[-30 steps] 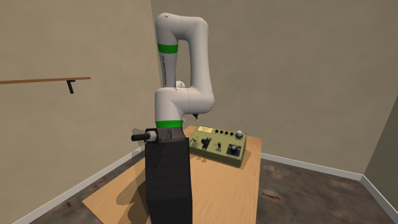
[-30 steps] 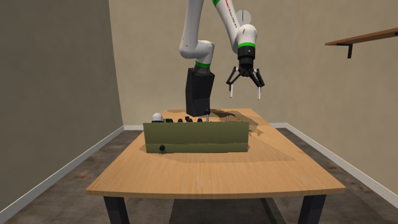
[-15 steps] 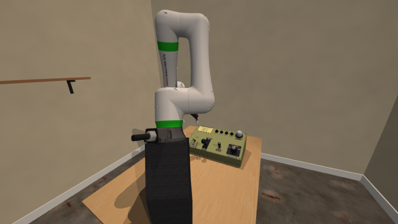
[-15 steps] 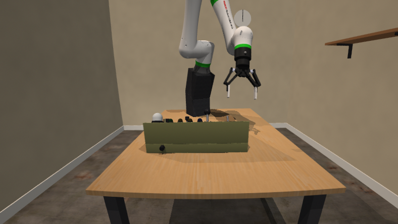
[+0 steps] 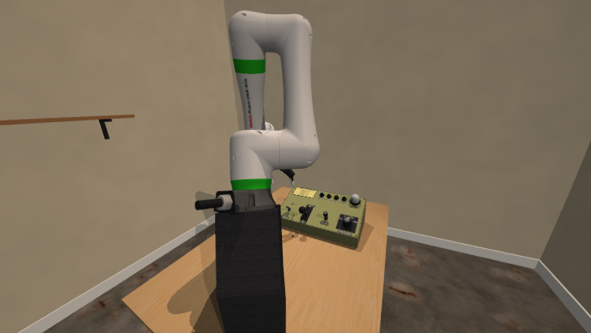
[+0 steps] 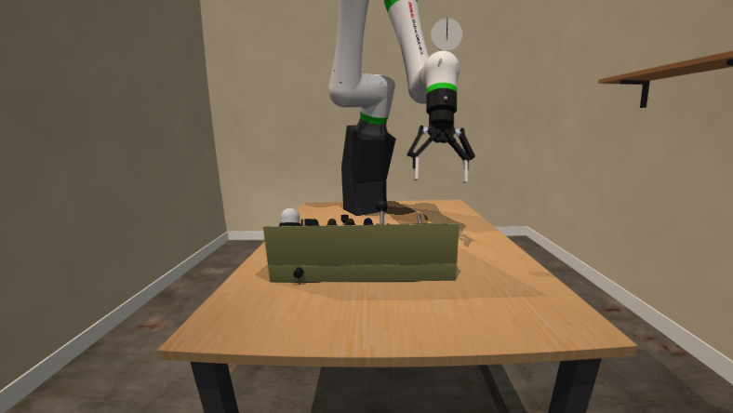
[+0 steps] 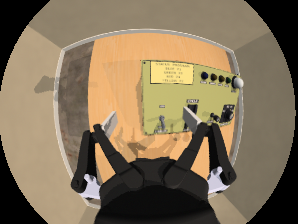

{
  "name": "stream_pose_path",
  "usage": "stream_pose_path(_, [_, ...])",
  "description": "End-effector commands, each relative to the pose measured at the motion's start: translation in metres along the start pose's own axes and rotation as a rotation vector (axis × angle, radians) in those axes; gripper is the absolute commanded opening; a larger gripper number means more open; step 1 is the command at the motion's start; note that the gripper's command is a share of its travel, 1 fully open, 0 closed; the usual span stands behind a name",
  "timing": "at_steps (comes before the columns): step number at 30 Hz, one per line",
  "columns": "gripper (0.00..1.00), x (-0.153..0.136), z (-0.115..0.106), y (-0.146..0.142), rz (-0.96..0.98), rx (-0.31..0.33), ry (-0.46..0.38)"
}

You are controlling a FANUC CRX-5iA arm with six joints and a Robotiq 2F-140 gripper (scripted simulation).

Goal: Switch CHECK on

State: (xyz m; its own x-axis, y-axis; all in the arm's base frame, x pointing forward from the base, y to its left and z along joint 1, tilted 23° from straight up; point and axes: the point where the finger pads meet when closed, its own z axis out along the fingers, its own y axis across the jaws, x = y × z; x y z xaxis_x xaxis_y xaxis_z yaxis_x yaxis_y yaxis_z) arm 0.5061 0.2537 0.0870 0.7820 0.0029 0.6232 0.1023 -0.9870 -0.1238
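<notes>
- You are in the approach step: the black two-finger gripper [image 6: 440, 173] hangs in the air above the end of the olive-green box-shaped console [image 6: 361, 251] nearest the arm's black pedestal [image 6: 365, 177], well apart from it, and nothing on the panel has been touched.
- The console sits on the light wooden table [image 6: 400, 327], towards the near half of it in the exterior view, its plain back face turned to that camera.
- The gripper is spread wide and holds nothing; its pale fingertips [image 6: 465, 171] point straight down.
- The CHECK switch is somewhere on the console's top panel, but the labels are too small to read, so you cannot tell which control it is. The small toggle levers [image 5: 325, 214] in the panel's lower row are the likely candidates.
- In the wrist view the console [image 7: 174, 99] lies right of centre, with one finger [image 7: 190, 119] across its near edge.
- The white arm [image 5: 295, 82] is folded high, forearm angled down, wrist vertical.
- Next, you should probably bring one fingertip down beside the right lever and flick it lightly; a hard push could slide or tip the loose console.
- Keep clear of the black-knobbed joystick [image 5: 348, 221] and the white dome button [image 5: 355, 199].
</notes>
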Motion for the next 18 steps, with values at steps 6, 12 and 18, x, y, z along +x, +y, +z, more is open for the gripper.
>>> stream_pose_path(6, [1.0, -0.0015, -0.0011, 0.0014, 0.002, 0.005, 0.014])
stream_pose_path(12, [1.0, -0.0015, -0.0011, 0.0014, 0.002, 0.005, 0.014])
stream_pose_path(18, [1.0, -0.0107, -0.0029, 0.0065, 0.007, 0.011, 0.017])
